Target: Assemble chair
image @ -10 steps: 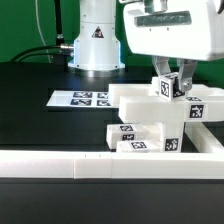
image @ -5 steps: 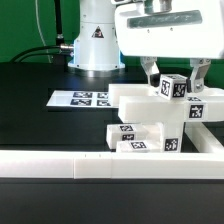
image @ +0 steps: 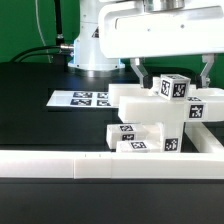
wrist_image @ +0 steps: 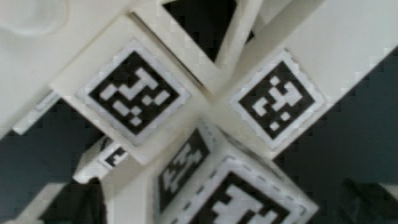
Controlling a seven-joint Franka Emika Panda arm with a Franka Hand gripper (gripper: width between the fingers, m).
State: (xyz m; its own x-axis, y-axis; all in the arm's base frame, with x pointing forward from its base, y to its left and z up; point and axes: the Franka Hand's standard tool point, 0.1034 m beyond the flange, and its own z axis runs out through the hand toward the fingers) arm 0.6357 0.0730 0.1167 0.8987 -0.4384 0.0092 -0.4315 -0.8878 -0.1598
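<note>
My gripper (image: 174,75) has just let go: the jaws now stand wide, one on each side of the cube (image: 174,89). The cube sits between and just below my fingertips, on the chair (image: 140,120). I judge this piece placed.

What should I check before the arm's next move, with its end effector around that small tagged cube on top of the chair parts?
1. End effector open: ok, the jaws stand wide.
2. Fingers clear of the small cube: ok, a gap shows on each side in the exterior view.
3. Small cube resting on the stacked chair parts: ok.
4. Small cube fully seated in its joint: cannot tell, the contact is hidden.
5. Marker board free of parts: ok, it lies apart, to the exterior view's left.
6. Border rail away from the end effector: ok.
</note>
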